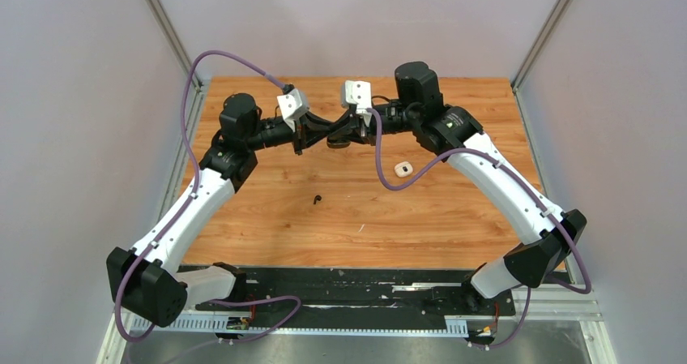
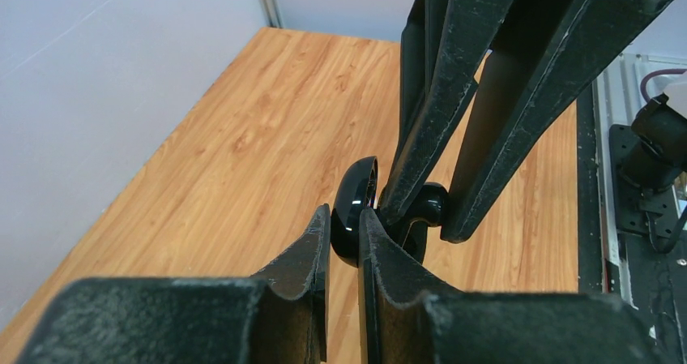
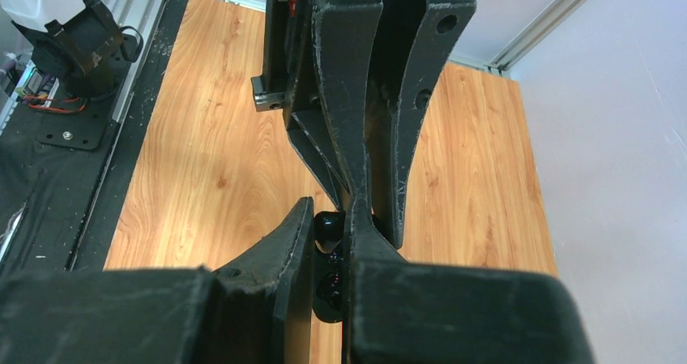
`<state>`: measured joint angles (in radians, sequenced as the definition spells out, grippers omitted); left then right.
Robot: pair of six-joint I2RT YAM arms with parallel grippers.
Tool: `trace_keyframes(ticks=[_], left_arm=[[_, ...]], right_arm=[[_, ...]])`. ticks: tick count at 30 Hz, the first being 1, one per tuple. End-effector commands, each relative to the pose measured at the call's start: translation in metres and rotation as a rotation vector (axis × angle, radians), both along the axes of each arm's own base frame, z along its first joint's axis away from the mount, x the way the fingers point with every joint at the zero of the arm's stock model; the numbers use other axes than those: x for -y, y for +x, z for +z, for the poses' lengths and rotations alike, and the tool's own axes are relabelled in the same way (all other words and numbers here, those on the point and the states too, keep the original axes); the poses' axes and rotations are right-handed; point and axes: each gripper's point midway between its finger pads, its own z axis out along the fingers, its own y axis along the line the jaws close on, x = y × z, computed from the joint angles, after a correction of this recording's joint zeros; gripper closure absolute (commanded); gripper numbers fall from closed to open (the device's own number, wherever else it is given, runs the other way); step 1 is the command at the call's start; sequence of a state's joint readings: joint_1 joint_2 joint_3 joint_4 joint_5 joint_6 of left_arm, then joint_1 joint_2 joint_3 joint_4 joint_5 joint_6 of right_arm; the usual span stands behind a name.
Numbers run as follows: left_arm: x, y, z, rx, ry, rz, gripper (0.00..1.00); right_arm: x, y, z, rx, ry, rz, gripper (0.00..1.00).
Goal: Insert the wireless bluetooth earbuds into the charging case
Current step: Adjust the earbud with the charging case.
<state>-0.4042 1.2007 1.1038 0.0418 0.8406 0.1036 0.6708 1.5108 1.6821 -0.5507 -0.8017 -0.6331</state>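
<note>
The left gripper (image 2: 344, 222) clamps the black charging case (image 2: 355, 194) above the table (image 1: 454, 218), apparently presenting it for loading. The right gripper (image 3: 330, 214) meets it, pinching a black earbud (image 3: 326, 228) tight, evidently to seat it. A loose earbud (image 1: 317, 199) lies on the table below.

Glossy blk case (image 2: 356, 190) held mid-air, blk bud (image 2: 428, 204) just beside it, 2nd bud (image 1: 317, 199) on table (image 1: 454, 234).

The charging case (image 2: 356, 187) is half hidden inside the left end effector (image 2: 344, 218). The held black earbud (image 3: 326, 228) barely shows inside the right end effector (image 3: 328, 214). The loose black earbud (image 1: 317, 199) on the worktop (image 1: 267, 218) is too small for detail.
</note>
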Motion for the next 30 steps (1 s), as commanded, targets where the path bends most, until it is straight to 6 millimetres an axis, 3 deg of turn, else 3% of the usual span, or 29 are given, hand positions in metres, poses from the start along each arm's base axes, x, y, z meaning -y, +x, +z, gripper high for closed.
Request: trace_keyframes(ticks=[1,30], left_arm=[[0.001,-0.007,0.023,0.047,-0.040,-0.018,1.00],[0.005,-0.004,0.023,0.009,-0.065,-0.019,1.00]], right_arm=[[0.006,-0.004,0.007,0.050,0.001,0.007,1.00],[0.002,0.004,-0.020,0.023,-0.088,-0.001,1.00]])
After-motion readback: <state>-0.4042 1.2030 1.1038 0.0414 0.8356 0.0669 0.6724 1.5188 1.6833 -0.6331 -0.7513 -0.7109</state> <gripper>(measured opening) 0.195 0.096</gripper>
